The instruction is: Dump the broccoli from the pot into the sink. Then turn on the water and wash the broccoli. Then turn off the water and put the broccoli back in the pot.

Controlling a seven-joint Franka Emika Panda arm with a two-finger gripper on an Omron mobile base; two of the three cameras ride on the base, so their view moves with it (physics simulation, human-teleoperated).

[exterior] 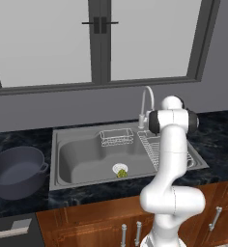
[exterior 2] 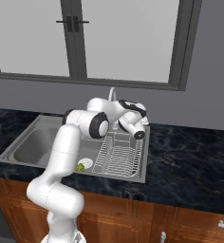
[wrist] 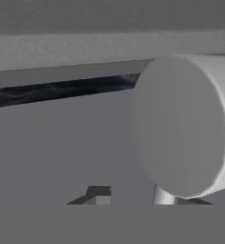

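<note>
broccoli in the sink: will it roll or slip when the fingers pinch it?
The broccoli looks small and lumpy, so it probably wobbles rather than rolls far. It sits at the drain on the sink's smooth steel floor, so a nudge may slide it. Likely very light and easily knocked aside.

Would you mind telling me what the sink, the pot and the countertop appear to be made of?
The sink looks like brushed steel: even grey with a soft sheen. The pot seems matte dark metal or enamel, blue-grey without glare. The countertop looks like polished dark stone, going by its pale marbled veining. All are rendered, so these are guesses.
</note>
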